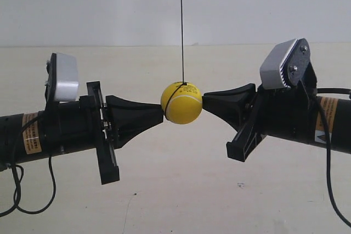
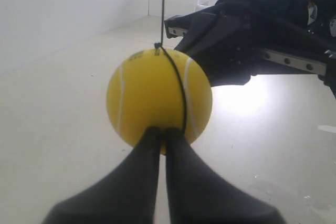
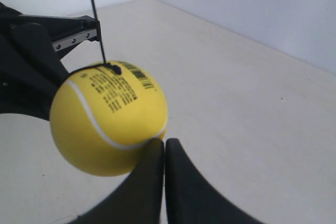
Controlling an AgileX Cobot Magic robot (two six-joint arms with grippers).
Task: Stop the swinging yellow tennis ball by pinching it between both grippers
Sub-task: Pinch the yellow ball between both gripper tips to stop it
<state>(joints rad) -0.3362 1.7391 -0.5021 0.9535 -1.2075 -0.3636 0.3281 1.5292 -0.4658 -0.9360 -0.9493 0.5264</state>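
Note:
The yellow tennis ball (image 1: 181,103) hangs on a thin black string (image 1: 181,26) between two black wedge-jawed grippers. The gripper of the arm at the exterior view's left (image 1: 163,114) touches one side of the ball with its tip. The gripper of the arm at the exterior view's right (image 1: 204,101) touches the opposite side. In the left wrist view my left gripper (image 2: 163,132) is shut, its tips against the ball (image 2: 157,98). In the right wrist view my right gripper (image 3: 164,142) is shut; one fingertip meets the ball (image 3: 107,124), whose barcode print faces the camera.
A pale floor (image 1: 175,190) lies below and a white wall (image 1: 109,4) stands behind. Black cables hang from both arms, one at the exterior view's left edge (image 1: 16,190). Each wrist view shows the opposite gripper's black body (image 2: 247,40) behind the ball.

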